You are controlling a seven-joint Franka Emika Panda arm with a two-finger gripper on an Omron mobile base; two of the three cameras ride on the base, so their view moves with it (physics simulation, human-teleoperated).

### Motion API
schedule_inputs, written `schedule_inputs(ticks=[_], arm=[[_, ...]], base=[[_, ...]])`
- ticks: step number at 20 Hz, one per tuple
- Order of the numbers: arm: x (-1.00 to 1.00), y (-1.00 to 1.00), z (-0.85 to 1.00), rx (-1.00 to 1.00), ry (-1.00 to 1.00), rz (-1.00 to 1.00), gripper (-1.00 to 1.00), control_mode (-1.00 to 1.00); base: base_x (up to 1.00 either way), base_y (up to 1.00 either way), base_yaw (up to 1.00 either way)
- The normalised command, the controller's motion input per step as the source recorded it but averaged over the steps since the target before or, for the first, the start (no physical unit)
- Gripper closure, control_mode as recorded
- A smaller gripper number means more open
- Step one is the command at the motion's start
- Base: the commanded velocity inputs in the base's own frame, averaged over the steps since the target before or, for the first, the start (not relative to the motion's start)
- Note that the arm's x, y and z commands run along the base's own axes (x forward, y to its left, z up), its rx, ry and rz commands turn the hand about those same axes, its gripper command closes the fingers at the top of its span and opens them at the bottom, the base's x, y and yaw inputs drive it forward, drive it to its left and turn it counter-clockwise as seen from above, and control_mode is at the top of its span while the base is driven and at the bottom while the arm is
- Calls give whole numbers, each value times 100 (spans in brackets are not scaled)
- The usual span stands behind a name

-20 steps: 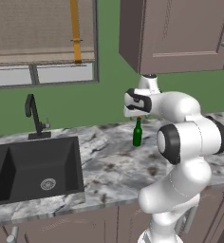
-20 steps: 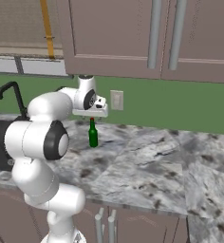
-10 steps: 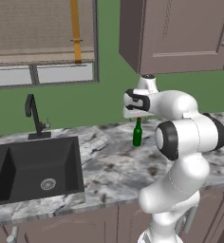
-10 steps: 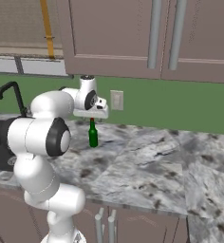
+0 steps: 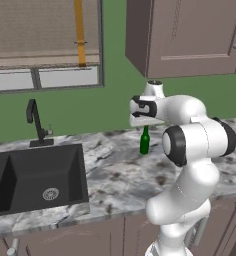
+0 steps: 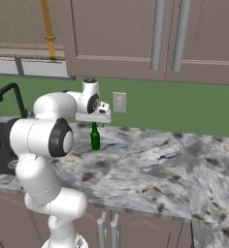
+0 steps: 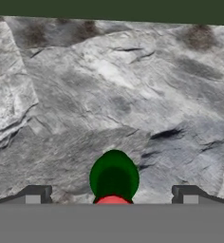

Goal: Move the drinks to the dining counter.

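Hand view — gripper [image 7: 112,194] spread, apparently above bottle [image 7: 114,177].

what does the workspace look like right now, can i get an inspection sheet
surface: grey-white veined marble counter with a black sink set in it
job's things: green bottle upright on the counter, right of the sink, near the wall
clutter: nothing seen
grippers: gripper open, directly above the bottle, fingertips either side of its top, not gripping
cables: nothing seen
surroundings: black faucet, green wall, window with blind, taupe upper cabinets, wall outlet
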Motion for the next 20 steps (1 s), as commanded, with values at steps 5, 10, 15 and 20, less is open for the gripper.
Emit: schedule_inputs(ticks=[5,10,15,20], arm=[[0,0,-9,0,4,0,100,-100],[0,0,0,0,1,0,100,-100],[0,0,0,0,0,0,100,-100],[-22,0,5,0,-5,0,100,-100]], base=[[0,0,0],[0,0,0],[0,0,0],[0,0,0]])
